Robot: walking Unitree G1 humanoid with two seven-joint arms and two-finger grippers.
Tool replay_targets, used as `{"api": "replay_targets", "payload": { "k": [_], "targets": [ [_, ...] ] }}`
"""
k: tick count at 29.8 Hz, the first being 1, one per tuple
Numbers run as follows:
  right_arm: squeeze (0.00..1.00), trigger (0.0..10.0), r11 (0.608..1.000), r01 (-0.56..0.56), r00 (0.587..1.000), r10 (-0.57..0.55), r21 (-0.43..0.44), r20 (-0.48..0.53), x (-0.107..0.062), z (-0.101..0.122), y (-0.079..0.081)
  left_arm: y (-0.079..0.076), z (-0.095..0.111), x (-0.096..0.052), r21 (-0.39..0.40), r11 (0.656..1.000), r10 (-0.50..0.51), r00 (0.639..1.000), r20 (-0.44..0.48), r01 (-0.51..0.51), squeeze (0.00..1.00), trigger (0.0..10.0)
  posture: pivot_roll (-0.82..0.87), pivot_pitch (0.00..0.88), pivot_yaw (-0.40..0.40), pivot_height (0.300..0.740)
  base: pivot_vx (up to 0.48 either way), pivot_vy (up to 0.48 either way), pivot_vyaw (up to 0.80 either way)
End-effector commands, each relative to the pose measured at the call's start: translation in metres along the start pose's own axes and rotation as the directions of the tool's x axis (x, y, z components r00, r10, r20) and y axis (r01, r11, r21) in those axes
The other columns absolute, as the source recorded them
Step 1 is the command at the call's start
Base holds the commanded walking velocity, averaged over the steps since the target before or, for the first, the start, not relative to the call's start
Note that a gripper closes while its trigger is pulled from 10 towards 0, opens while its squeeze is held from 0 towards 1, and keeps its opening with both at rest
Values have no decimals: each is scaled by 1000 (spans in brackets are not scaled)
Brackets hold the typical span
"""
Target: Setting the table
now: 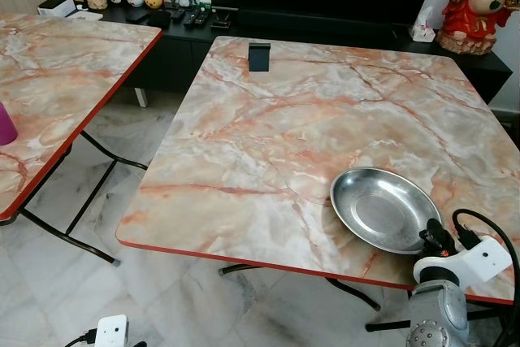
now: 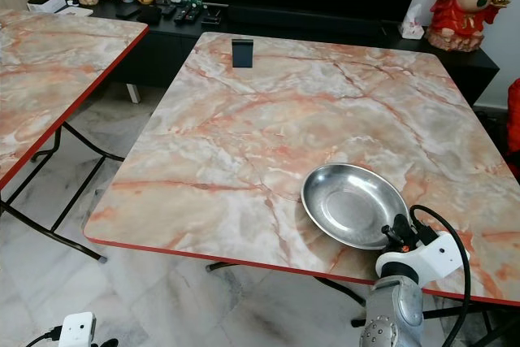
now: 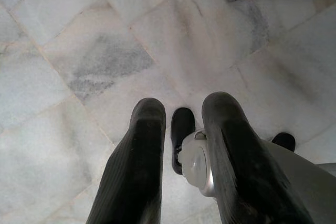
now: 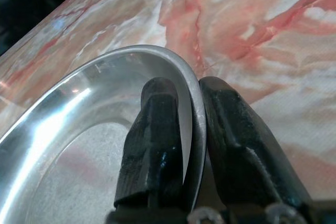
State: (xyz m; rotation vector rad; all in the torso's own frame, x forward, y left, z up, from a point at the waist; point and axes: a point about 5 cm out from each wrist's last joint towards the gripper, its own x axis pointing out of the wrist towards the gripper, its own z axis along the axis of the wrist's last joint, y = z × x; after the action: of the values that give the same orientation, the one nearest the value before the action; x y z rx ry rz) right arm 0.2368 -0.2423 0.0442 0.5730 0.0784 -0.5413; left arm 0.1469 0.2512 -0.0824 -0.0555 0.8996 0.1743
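Observation:
A round steel plate (image 1: 382,207) lies near the front right corner of the marble-topped table (image 1: 268,136). My right gripper (image 1: 435,237) holds the plate's near rim. In the right wrist view the two black fingers (image 4: 157,129) pinch the thin rim of the plate (image 4: 79,145), one inside the dish and one outside. My left gripper (image 3: 184,108) hangs low over the tiled floor, its fingers apart with nothing between them.
A small dark stand (image 1: 259,56) sits at the table's far edge. A second marble table (image 1: 57,71) stands to the left with a pink cup (image 1: 6,123) on it. Behind are a black TV console (image 1: 325,26) and a red statue (image 1: 479,2).

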Motion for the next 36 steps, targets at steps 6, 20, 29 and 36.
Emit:
{"api": "replay_targets", "payload": {
  "k": [6,20,29,36],
  "targets": [
    [933,10000,999,24,1000,-24,-24,9,3,1,-5,-3,-5,0,-8,1000,-2,999,-33,2,0,10000,-23,4,-68,740,0,0,0],
    [0,10000,1000,-25,996,25,1,82,5,12,5,-2,-6,-1,-9,1000,-2,999,-36,1,0,10000,-23,3,-69,740,0,0,0],
    [0,10000,998,-63,989,67,-28,131,7,21,16,0,-8,-2,-12,1000,0,999,-37,0,0,10000,-20,2,-70,740,0,0,0],
    [0,10000,925,-182,931,271,-332,245,9,47,55,5,-6,-2,12,1000,21,999,-26,-20,0,10000,-33,8,-60,740,0,0,0]
  ]
}}
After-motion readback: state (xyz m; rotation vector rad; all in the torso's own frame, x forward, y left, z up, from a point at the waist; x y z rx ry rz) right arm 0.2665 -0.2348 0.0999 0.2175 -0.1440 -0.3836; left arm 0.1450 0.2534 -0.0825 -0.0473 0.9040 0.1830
